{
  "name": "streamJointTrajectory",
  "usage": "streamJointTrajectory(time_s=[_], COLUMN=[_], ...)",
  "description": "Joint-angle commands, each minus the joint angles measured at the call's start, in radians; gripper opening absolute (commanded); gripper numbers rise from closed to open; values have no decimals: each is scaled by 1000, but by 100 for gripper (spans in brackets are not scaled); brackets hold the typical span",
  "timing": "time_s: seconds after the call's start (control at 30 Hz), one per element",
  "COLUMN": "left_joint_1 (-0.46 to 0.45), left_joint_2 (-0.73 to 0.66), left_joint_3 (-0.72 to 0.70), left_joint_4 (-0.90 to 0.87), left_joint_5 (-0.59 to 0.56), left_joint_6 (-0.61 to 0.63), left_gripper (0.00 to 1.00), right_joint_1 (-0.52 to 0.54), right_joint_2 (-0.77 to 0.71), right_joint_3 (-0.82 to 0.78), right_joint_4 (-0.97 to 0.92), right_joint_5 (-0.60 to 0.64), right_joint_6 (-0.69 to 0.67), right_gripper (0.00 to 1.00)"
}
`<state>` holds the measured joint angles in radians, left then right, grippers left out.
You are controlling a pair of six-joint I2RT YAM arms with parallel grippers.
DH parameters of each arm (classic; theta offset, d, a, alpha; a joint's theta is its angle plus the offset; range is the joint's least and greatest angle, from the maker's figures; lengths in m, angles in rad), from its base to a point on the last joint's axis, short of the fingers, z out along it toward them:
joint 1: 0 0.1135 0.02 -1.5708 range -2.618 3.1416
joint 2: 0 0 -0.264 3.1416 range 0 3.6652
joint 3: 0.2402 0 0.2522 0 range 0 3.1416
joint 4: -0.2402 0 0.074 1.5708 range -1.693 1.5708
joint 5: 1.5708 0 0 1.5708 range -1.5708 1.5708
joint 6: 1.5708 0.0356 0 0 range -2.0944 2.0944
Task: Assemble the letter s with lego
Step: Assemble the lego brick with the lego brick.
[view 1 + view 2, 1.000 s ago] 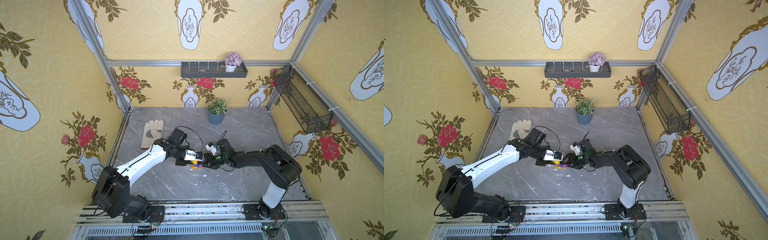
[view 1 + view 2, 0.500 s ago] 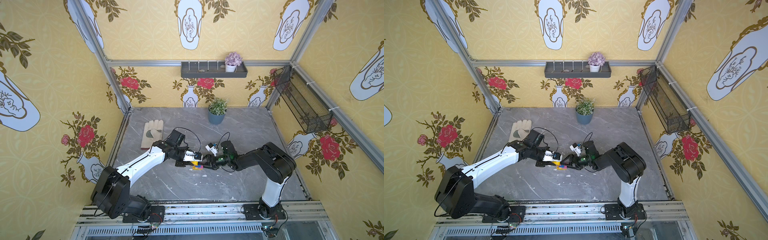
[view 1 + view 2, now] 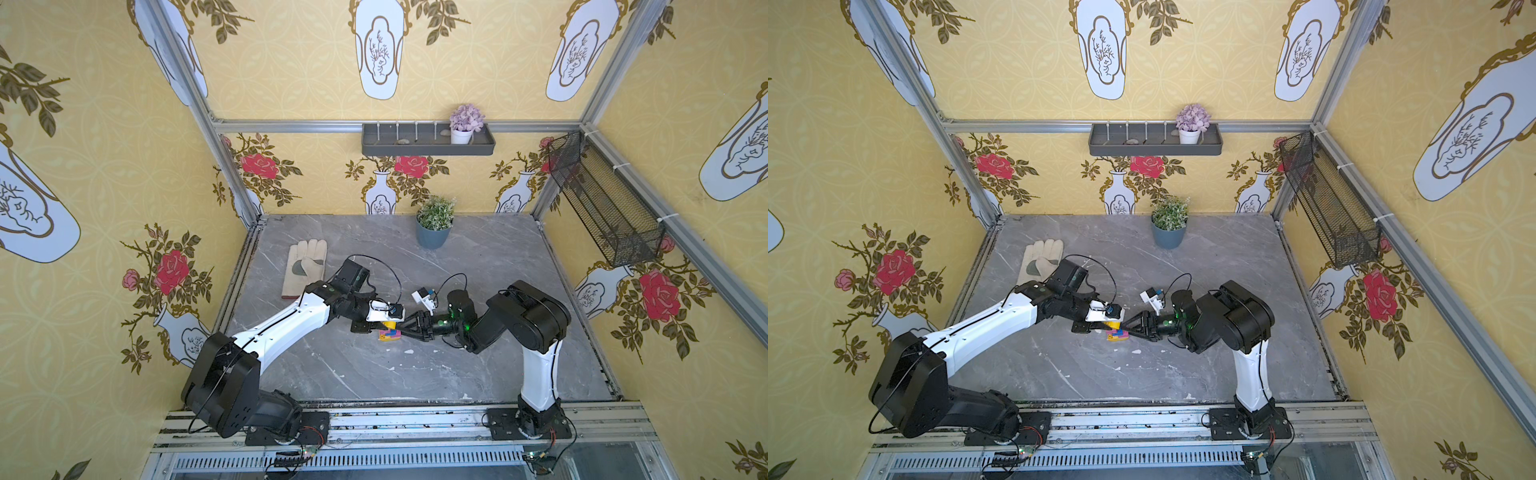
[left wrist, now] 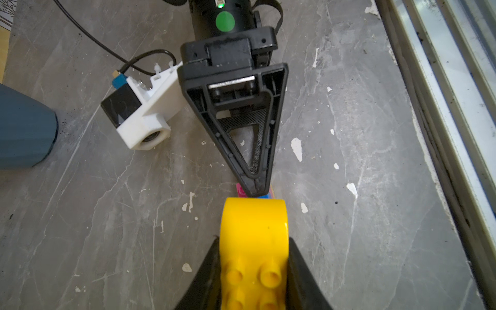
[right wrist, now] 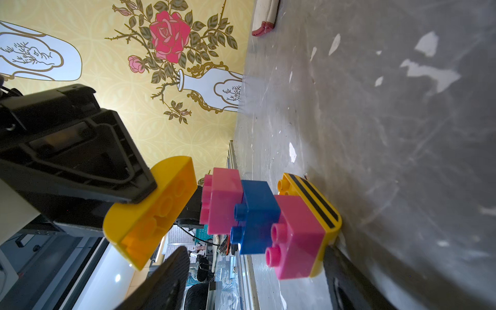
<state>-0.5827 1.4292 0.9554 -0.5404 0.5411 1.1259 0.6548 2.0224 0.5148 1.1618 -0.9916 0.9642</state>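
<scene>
Plainly, the left tool (image 4: 254,257) pinches one yellow brick (image 5: 150,212), tilted, just above the stack (image 5: 268,222) and not seated on it. Four bricks make up the stack, stepped and standing on the table (image 3: 374,374): a striped yellow base (image 5: 314,204), a pink brick (image 5: 298,236), one blue brick (image 5: 257,212) and a second pink brick (image 5: 222,198) on top. That makes five in all: two yellow, two pink, one blue. The right tool (image 3: 401,330) meets the stack from the side opposite the left tool. Its jaws are spread, one over the stack and one low by the base; whether either touches it I cannot tell for sure. One glove (image 3: 305,266) and one potted plant (image 3: 433,232) sit well behind the stack.
</scene>
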Motion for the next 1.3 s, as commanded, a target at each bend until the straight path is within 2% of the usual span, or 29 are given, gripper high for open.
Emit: streamJointTrajectory(time_s=[0.0, 0.17, 0.3, 0.53, 0.97, 1.0, 1.27], left_joint_1=[1, 36, 44, 46, 15, -15, -17], left_joint_2=[1, -24, -46, -57, -8, -3, 30], left_joint_3=[-6, -19, -37, -42, -13, -11, 6], left_joint_4=[3, 8, 15, 14, -27, -26, -9], left_joint_5=[-7, -19, -24, -27, -10, -6, -4], left_joint_6=[-8, -17, -23, -25, -3, -3, -9], left_gripper=[0, 0, 0, 0, 0, 0, 0], right_joint_1=[6, 18, 18, 18, 22, 22, 22], right_joint_2=[7, -44, -53, -26, -15, -19, -20], right_joint_3=[14, 89, 120, 93, 83, 83, 74], right_joint_4=[-508, -726, -781, -704, -686, -688, -679], right_joint_5=[221, 271, 276, 265, 270, 271, 273], right_joint_6=[-118, -199, -222, -200, -194, -196, -191], right_gripper=[79, 80, 79, 71, 69, 69, 69])
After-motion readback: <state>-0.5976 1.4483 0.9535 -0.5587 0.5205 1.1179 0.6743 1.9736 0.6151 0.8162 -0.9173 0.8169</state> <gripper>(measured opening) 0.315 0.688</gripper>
